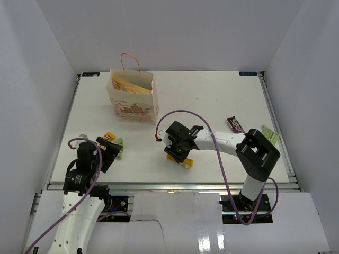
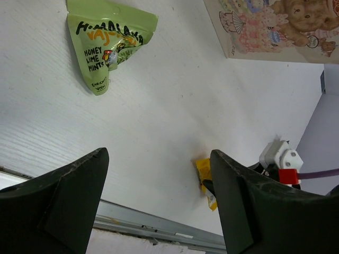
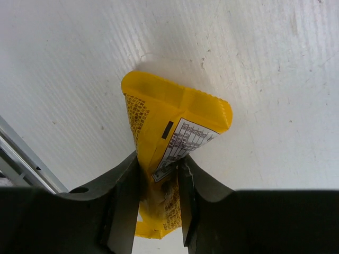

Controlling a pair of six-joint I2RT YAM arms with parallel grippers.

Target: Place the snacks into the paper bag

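Right wrist view: my right gripper (image 3: 159,169) is clamped on one yellow candy packet (image 3: 175,111). The packet's long axis runs out from between my fingers, with its crimped end pointing away from the wrist, at the front middle of the table (image 1: 212,100). My left gripper (image 2: 159,206) has its jaws apart near one green mints packet (image 2: 108,45). One paper bag (image 1: 132,98) stands upright at the back left. One purple bar (image 1: 235,125) lies to the right.

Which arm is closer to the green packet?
Left. Its jaws hang open just beside the green packet; the right arm is mid-table, jaws pinching a yellow packet.
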